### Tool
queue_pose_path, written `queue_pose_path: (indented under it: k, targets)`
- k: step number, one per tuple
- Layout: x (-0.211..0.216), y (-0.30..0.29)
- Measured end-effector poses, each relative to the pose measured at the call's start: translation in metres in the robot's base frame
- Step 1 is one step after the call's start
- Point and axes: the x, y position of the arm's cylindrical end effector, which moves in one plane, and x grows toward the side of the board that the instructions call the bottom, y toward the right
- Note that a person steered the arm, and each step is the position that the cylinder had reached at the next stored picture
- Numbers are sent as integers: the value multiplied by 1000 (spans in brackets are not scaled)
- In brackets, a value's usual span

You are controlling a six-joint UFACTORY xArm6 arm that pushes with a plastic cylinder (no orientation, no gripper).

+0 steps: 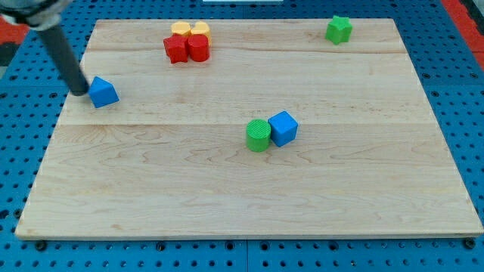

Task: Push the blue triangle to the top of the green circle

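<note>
The blue triangle (103, 92) lies near the left edge of the wooden board (227, 189). My tip (81, 92) is just to its left, touching or almost touching it. The green circle (259, 135) stands near the middle of the board, well to the right of and below the triangle. A blue cube (283, 128) touches the green circle's right side.
Two red blocks (186, 48) and two yellow blocks (190, 29) cluster at the view's top, left of centre. A green star-shaped block (339, 29) sits at the top right. The board rests on a blue perforated surface (23, 136).
</note>
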Motion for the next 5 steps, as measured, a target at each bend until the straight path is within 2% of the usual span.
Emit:
queue_pose_path:
  k: [2,3,4,5]
  targets:
    - [31,210]
    - [16,204]
    - [-42,235]
    - [-43,368]
